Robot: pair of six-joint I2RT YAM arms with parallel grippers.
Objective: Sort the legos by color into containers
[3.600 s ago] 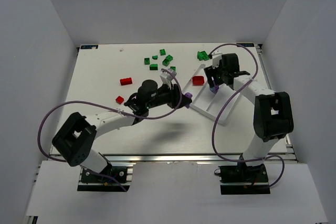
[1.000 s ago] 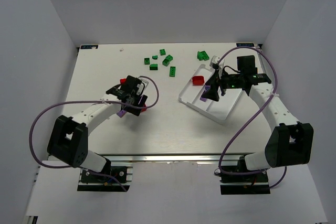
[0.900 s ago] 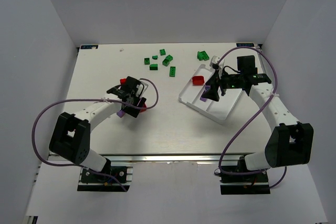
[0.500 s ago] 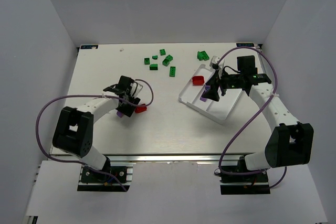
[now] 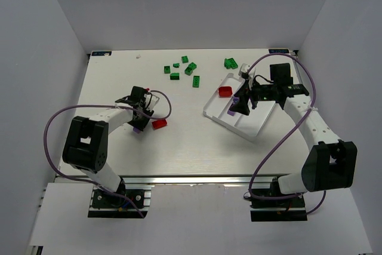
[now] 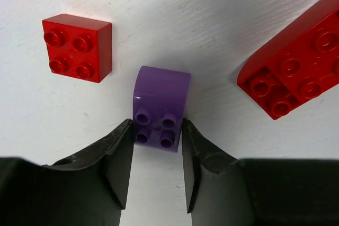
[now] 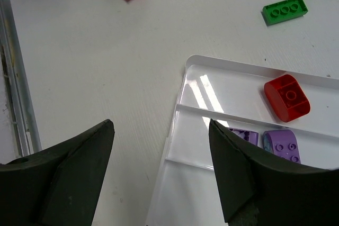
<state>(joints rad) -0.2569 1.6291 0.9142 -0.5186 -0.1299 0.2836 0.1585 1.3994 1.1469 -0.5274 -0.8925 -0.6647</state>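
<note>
The left gripper [image 6: 157, 130] pinches a purple lego [image 6: 161, 96] lying between a square red lego [image 6: 78, 47] and a long red lego [image 6: 294, 72]; the right gripper [image 7: 160, 125] hangs spread above the tray [image 7: 238, 63]

Our left arm [image 5: 104, 113] and right arm [image 5: 305, 120] look alike: white tubular links between boxy black joints. A thin purple cable loops loose beside each, the left cable [image 5: 47, 141] and the right cable [image 5: 274, 55]. At six o'clock in the top view, our left base [image 5: 116, 198] and right base [image 5: 277, 198] are flat black blocks. Our left fingers [image 6: 119, 168] and right fingers [image 7: 238, 168] are matte black, blunt wedges with smooth inner faces.
</note>
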